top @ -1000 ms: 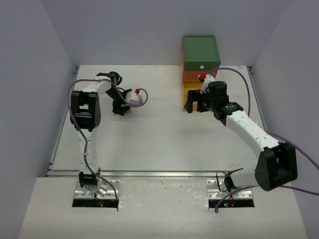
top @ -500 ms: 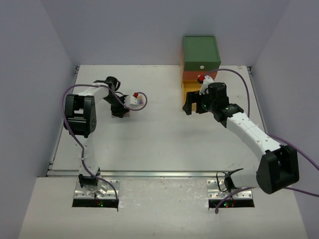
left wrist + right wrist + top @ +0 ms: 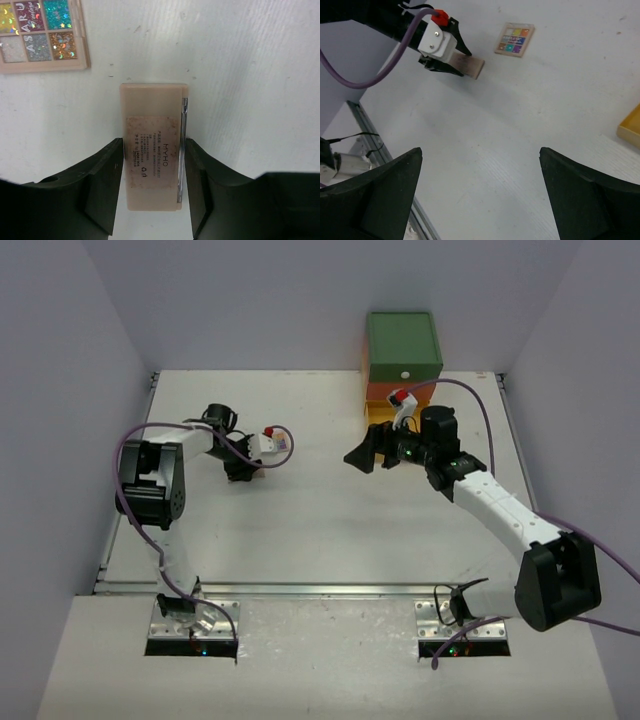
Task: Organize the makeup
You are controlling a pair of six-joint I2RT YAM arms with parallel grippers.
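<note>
Grip: left claw (image 3: 152,150) pinching a closed tan palette (image 3: 152,112) by its long edges, label side toward the wrist camera, left of centre at about mid-depth of the bench (image 3: 320,530). Whether it is clear of the surface I cannot tell. Glitter palette (image 3: 42,35) lies face up just beyond, apart from it. Right claw (image 3: 480,155) spread wide, holding nothing, above mid-bench. Step, as judged: pick-up of this palette. Next move calls for a handover to the right claw. Yellow drawer (image 3: 631,125) is partly hidden by the right arm; contents not visible.
</note>
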